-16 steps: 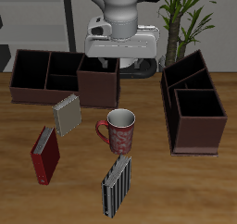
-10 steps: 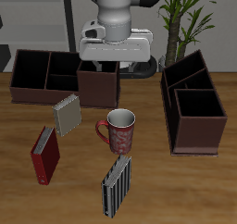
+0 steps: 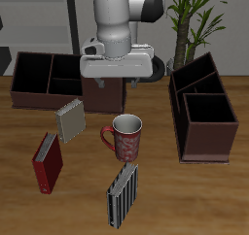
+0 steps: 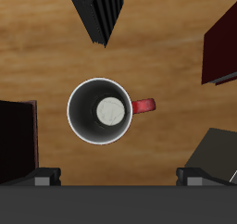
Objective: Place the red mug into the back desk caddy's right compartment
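Observation:
The red mug stands upright on the table, its loop handle pointing sideways. In the wrist view the mug is seen from straight above, pale inside, with its red handle showing. My gripper hangs open and empty above and a little behind the mug, and the wrist view shows it with the jaws wide apart. The back desk caddy runs sideways behind it. Its tall right compartment is partly hidden by my hand.
A second dark caddy runs front-to-back beside the mug and also shows in the wrist view. A grey book, a red book and a striped book stand around the mug. A plant is at the back.
My arm has come forward and lower, from above the tall bin toward the mug. The mug and books have not moved.

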